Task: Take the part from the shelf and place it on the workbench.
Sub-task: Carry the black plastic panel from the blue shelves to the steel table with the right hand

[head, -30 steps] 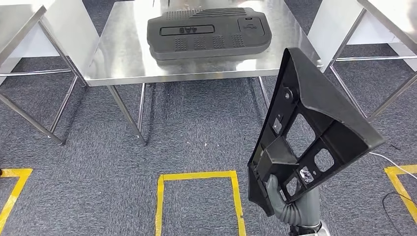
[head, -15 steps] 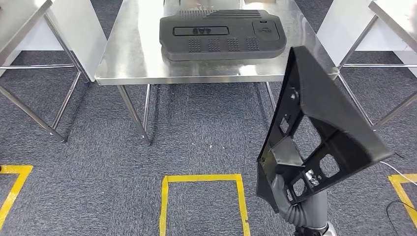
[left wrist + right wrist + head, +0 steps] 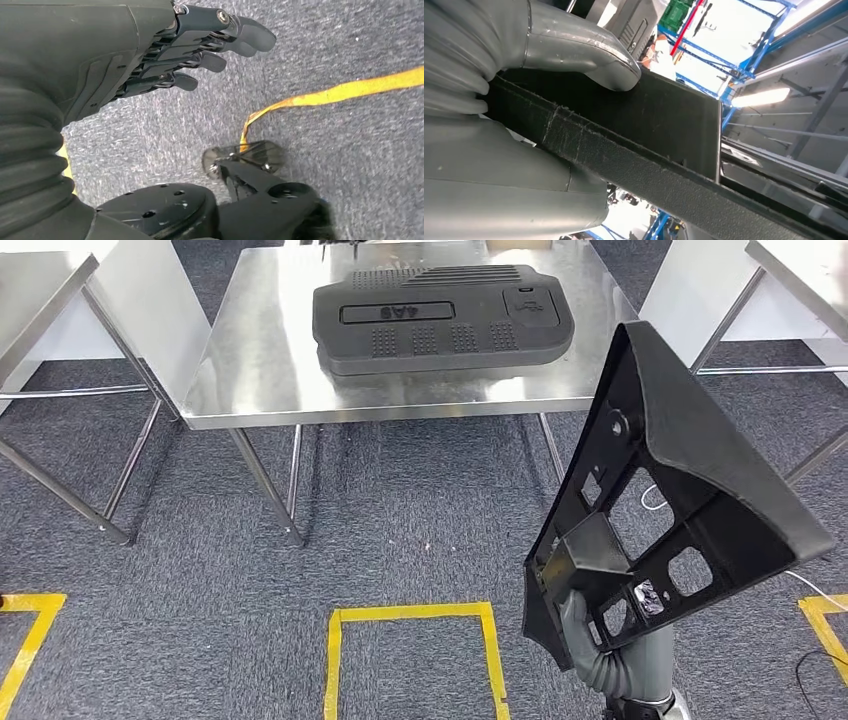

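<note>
The black moulded plastic part, a frame with cut-outs, is gripped upright at its lower end by the right hand. The left hand is held empty, fingers loosely extended. "4AB" is read, upside down, on the dark ribbed cover lying mid-worktop on the steel workbench.

Grey carpet with yellow floor tape.

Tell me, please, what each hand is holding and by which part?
The right hand grips the black part by its lower edge; the left hand holds nothing.
</note>
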You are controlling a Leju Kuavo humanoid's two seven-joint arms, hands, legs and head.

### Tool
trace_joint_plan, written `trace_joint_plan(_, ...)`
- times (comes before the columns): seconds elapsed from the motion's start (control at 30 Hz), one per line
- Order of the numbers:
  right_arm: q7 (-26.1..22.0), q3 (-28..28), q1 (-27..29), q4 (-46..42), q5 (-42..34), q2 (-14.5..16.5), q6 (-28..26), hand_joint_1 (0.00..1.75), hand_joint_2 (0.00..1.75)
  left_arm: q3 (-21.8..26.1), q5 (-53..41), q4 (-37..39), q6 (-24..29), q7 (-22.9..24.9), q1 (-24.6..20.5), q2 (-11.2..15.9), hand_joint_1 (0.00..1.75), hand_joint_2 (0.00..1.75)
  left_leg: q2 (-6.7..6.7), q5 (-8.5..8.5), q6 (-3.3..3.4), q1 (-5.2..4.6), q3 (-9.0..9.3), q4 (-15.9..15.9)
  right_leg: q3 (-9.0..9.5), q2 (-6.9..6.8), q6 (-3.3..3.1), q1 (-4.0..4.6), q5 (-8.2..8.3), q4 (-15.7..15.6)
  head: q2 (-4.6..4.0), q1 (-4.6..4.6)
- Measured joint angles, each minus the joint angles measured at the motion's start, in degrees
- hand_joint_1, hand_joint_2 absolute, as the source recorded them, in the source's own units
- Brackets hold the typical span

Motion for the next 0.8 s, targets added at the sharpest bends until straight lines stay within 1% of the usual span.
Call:
trace_joint_plan(0.03,-0.01,0.00,0.03,-0.01,-0.04,0.03,-0.01,1.75,1.75,-0.07,0.00,-0.03,-0.01,0.01,-0.04,-0.08,0.00,1.75,0.03,1.45,-0.25,0.13,1.73,-3.56,0.21,0.06,0.46,0.07,-0.40,0.13,0.00,-0.12)
trace_joint_plan(0.07,-0.02,0.00,0.06,-0.03,-0.01,0.04,-0.02,1.75,1.75,-0.13,0.00,-0.05,-0.04,0.04,-0.09,-0.16,0.00,1.75,0.01,2.15,-0.19,0.19,3.06,-6.00,0.30,0.07,0.91,0.18,-0.70,0.15,0.00,-0.20)
trace_joint_plan(0.1,-0.04,0.01,0.08,-0.05,0.11,0.04,-0.05,1.75,1.75,-0.18,0.00,-0.07,-0.07,0.08,-0.13,-0.26,0.00,1.75,-0.03,2.16,0.03,0.11,3.77,-7.25,0.27,0.07,1.28,0.31,-0.91,0.11,0.00,-0.23)
trace_joint_plan(0.13,-0.08,0.02,0.10,-0.08,0.25,0.07,-0.10,1.75,1.75,-0.21,0.01,-0.09,-0.10,0.13,-0.16,-0.34,0.00,1.75,-0.15,1.79,0.47,-0.14,3.99,-7.57,0.31,0.06,1.60,0.45,-0.98,0.02,0.00,-0.22)
trace_joint_plan(0.2,-0.16,0.06,0.10,-0.11,0.45,0.10,-0.17,1.75,1.75,-0.24,0.03,-0.08,-0.13,0.17,-0.12,-0.33,0.00,1.75,-0.23,1.82,1.52,-0.41,3.96,-7.66,0.52,0.02,2.09,0.24,-1.04,-0.11,0.00,-0.03)
trace_joint_plan(0.23,-0.19,0.07,0.09,-0.11,0.46,0.12,-0.19,1.75,1.75,-0.24,0.05,-0.08,-0.12,0.17,-0.09,-0.32,0.00,1.75,-0.25,1.86,1.97,-0.50,4.01,-7.76,0.30,0.00,2.22,0.16,-1.36,0.49,0.00,0.03)
trace_joint_plan(0.27,-0.21,0.07,0.09,-0.11,0.46,0.11,-0.20,1.75,1.75,-0.25,0.06,-0.08,-0.11,0.17,-0.10,-0.30,0.00,1.75,-0.25,1.86,2.40,-0.55,4.09,-7.86,-0.85,-0.01,2.13,0.14,-2.20,2.55,0.00,0.08)
trace_joint_plan(0.3,-0.22,0.07,0.09,-0.11,0.46,0.11,-0.21,1.75,1.75,-0.25,0.07,-0.08,-0.11,0.17,-0.12,-0.28,0.00,1.75,-0.25,1.79,2.78,-0.61,4.16,-7.91,-2.76,-0.01,1.90,0.24,-3.40,5.85,0.00,0.17)
trace_joint_plan(0.37,-0.23,0.07,0.10,-0.10,0.46,0.11,-0.22,1.75,1.75,-0.26,0.09,-0.07,-0.13,0.17,-0.16,-0.26,0.00,1.75,-0.26,1.53,3.37,-0.93,4.25,-7.90,-7.80,-0.01,1.42,0.63,-5.84,14.20,0.00,0.28)
trace_joint_plan(0.4,-0.22,0.07,0.10,-0.10,0.46,0.11,-0.22,1.75,1.75,-0.26,0.10,-0.08,-0.14,0.17,-0.15,-0.27,0.00,1.75,-0.27,1.38,3.57,-1.11,4.37,-7.90,-9.68,-0.01,1.42,0.77,-6.16,16.76,0.00,0.30)
trace_joint_plan(0.43,-0.22,0.07,0.10,-0.09,0.46,0.11,-0.22,1.75,1.75,-0.27,0.11,-0.08,-0.16,0.17,-0.15,-0.27,0.00,1.75,-0.32,1.23,3.73,-1.29,4.57,-7.89,-10.57,-0.01,1.57,0.90,-5.62,17.32,0.00,0.31)
trace_joint_plan(0.47,-0.22,0.07,0.10,-0.09,0.45,0.11,-0.22,1.75,1.75,-0.27,0.13,-0.08,-0.17,0.17,-0.15,-0.28,0.00,1.75,-0.41,1.07,3.84,-1.43,4.86,-7.89,-10.27,-0.01,1.81,1.06,-4.17,15.53,0.00,0.31)
trace_joint_plan(0.5,-0.21,0.07,0.10,-0.10,0.45,0.11,-0.22,1.75,1.75,-0.27,0.14,-0.08,-0.16,0.15,-0.16,-0.29,0.00,1.75,-0.52,0.90,3.88,-1.52,5.17,-7.90,-8.95,-0.01,1.97,1.26,-2.18,11.85,0.00,0.32)
trace_joint_plan(0.53,-0.19,0.07,0.09,-0.10,0.40,0.11,-0.22,1.75,1.75,-0.27,0.16,-0.08,-0.14,0.08,-0.18,-0.34,0.00,1.75,-0.65,0.72,3.86,-1.65,5.42,-7.88,-7.37,0.02,1.92,1.51,-0.33,7.72,0.00,0.32)
trace_joint_plan(0.57,-0.14,0.07,0.10,-0.11,0.33,0.11,-0.22,1.75,1.75,-0.27,0.19,-0.08,-0.09,-0.05,-0.21,-0.39,0.00,1.75,-0.78,0.50,3.73,-1.81,5.59,-7.85,-5.90,0.05,1.69,1.74,1.15,4.30,0.00,0.30)
trace_joint_plan(0.6,-0.09,0.07,0.10,-0.11,0.20,0.11,-0.22,1.75,1.75,-0.27,0.24,-0.08,-0.05,-0.22,-0.23,-0.45,0.00,1.75,-0.86,0.34,3.59,-1.95,5.64,-7.84,-4.96,0.07,1.37,1.93,1.99,2.21,0.00,0.26)
trace_joint_plan(0.63,-0.04,0.07,0.12,-0.11,0.02,0.11,-0.22,1.75,1.75,-0.27,0.28,-0.08,-0.02,-0.41,-0.22,-0.48,0.00,1.75,-0.91,0.17,3.61,-2.11,5.65,-7.78,-4.60,0.10,1.17,2.00,2.32,1.43,0.00,0.24)
trace_joint_plan(0.67,-0.01,0.07,0.13,-0.11,-0.17,0.11,-0.22,1.75,1.75,-0.28,0.32,-0.08,0.00,-0.56,-0.21,-0.49,0.00,1.75,-0.91,0.04,3.64,-2.19,5.68,-7.76,-4.44,0.09,1.12,2.02,2.49,1.36,0.00,0.22)
trace_joint_plan(0.73,0.00,0.05,0.13,-0.11,-0.51,0.11,-0.20,1.75,1.75,-0.30,0.33,-0.08,0.01,-0.75,-0.18,-0.48,0.00,1.75,-0.85,-0.04,3.88,-2.16,5.79,-7.82,-4.41,0.13,1.24,2.02,2.60,1.31,0.00,0.22)
trace_joint_plan(0.8,0.00,0.05,0.14,-0.11,-0.71,0.10,-0.15,1.75,1.75,-0.32,0.33,-0.08,0.02,-0.85,-0.19,-0.48,0.00,1.75,-0.82,-0.04,3.84,-2.12,5.91,-8.00,-4.39,0.17,1.18,2.06,2.56,1.31,0.00,0.20)
